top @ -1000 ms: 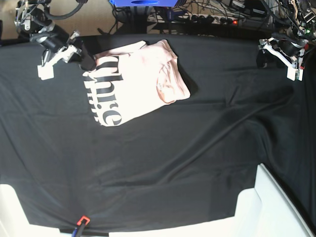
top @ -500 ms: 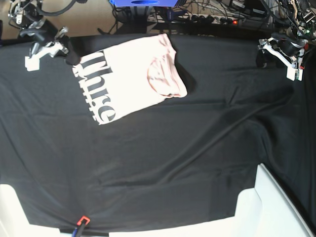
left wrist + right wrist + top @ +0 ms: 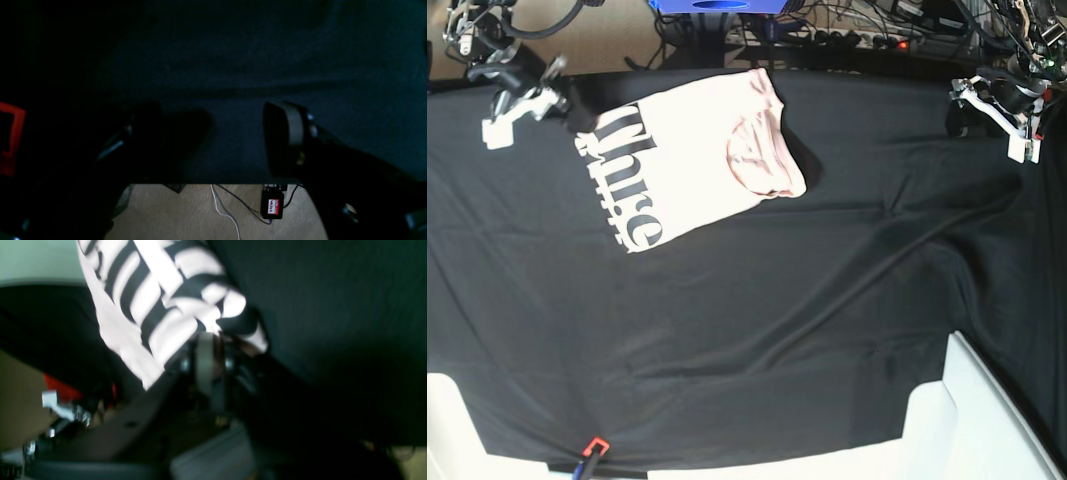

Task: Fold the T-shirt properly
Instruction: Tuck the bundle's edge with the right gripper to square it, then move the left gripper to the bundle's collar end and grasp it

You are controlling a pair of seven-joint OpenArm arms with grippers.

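One T-shirt, pale pink, lies folded into a compact slab at the far edge of the black table cloth, lettering upward and the collar end doubled over. Folding looks largely complete; judged remaining: release, and perhaps a final squaring.
Right gripper: at the shirt's lettered corner, with fabric draped over its fingertips in the wrist view; whether the jaws clamp it or have parted cannot be told.
Left gripper: jaws spread wide, empty, well apart from the shirt.
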